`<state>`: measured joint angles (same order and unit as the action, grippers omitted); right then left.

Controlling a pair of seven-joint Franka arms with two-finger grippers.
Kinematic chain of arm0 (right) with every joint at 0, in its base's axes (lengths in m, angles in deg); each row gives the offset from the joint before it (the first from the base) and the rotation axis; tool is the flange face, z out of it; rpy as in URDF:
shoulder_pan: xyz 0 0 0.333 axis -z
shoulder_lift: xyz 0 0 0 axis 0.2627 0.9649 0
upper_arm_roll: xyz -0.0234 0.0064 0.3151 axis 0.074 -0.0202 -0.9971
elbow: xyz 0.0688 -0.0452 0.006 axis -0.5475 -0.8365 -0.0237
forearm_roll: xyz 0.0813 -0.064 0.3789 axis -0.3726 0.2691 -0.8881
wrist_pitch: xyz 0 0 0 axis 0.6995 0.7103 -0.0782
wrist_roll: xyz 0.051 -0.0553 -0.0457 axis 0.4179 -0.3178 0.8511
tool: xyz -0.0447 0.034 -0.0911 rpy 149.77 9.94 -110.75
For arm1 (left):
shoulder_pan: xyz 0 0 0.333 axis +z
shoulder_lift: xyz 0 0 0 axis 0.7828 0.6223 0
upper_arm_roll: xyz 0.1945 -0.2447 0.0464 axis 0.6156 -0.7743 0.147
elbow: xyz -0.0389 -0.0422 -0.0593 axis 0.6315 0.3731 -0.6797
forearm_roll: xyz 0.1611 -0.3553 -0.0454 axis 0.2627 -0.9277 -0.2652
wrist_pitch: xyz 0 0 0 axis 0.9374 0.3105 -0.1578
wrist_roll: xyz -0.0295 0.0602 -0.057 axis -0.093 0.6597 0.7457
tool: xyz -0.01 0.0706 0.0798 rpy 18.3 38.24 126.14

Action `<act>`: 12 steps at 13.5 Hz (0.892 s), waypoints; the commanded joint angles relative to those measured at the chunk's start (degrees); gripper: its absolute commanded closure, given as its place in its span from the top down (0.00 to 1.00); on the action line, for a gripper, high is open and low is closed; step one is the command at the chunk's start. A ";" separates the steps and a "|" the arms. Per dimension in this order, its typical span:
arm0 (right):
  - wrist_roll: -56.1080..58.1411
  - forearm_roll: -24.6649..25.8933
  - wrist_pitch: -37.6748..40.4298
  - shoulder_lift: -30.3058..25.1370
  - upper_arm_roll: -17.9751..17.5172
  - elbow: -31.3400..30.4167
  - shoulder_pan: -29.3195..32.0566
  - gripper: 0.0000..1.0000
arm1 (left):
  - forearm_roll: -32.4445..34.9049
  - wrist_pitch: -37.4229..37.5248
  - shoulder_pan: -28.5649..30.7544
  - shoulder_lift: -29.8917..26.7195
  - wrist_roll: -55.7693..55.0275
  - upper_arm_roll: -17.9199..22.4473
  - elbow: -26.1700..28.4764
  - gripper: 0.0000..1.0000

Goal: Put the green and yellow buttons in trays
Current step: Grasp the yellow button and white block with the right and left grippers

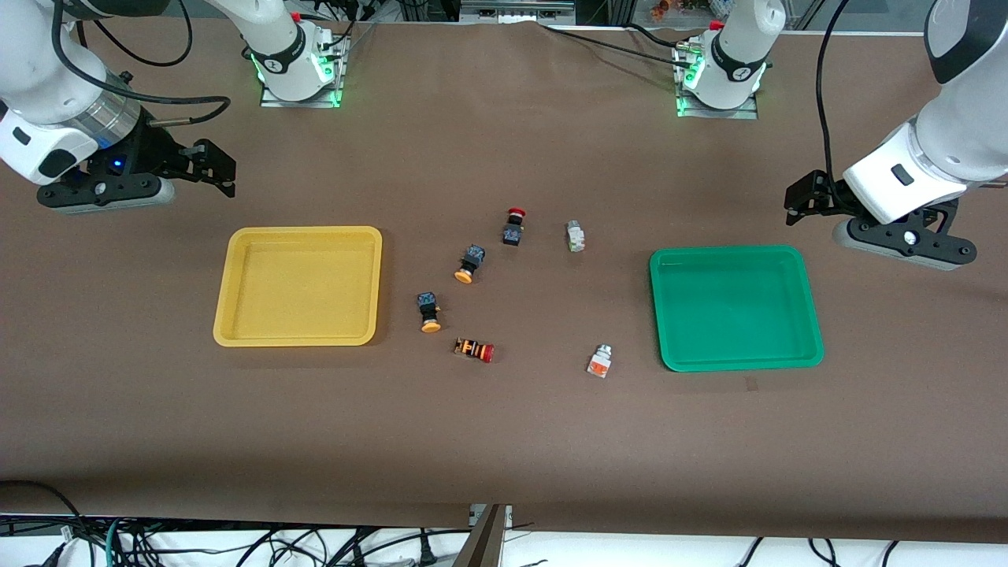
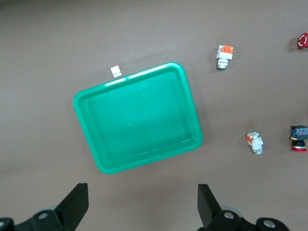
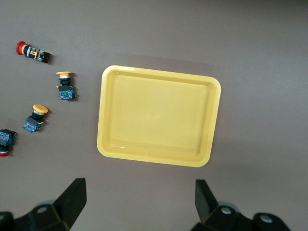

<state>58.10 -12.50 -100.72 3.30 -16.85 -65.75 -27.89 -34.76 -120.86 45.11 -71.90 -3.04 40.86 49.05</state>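
Left wrist view only: white tag [image 2: 115,71] just off green tray [image 2: 86,103]. Both grippers [image 2: 143,207] [image 3: 140,206] spread apart (empty), brown table [image 1: 504,441].

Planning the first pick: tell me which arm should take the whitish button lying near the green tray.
Left. Its open end effector hangs by the green tray, and the whitish button lies beside that tray.

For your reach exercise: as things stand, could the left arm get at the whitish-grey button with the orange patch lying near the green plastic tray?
Probably yes. The open left gripper hangs over bare table by the green plastic tray; the whitish-grey button with the orange patch lies alone, nothing over it.
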 commanded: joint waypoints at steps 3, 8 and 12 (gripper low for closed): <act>0.80 -0.79 1.17 0.40 -0.30 1.64 0.44 1.00 | 0.50 -0.50 0.08 -0.51 0.28 -0.10 0.02 1.00; 0.89 -0.70 1.17 0.40 -0.39 1.64 0.44 1.00 | -3.62 -4.86 -2.28 7.72 0.64 -0.97 -1.72 1.00; -0.16 -0.79 1.17 0.48 -0.65 1.47 0.27 1.00 | -3.63 -20.32 -7.03 18.02 0.72 -1.15 -2.70 1.00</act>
<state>58.12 -12.52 -100.70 3.31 -16.92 -65.39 -27.90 -37.59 -136.90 40.46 -59.00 -2.98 39.36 49.33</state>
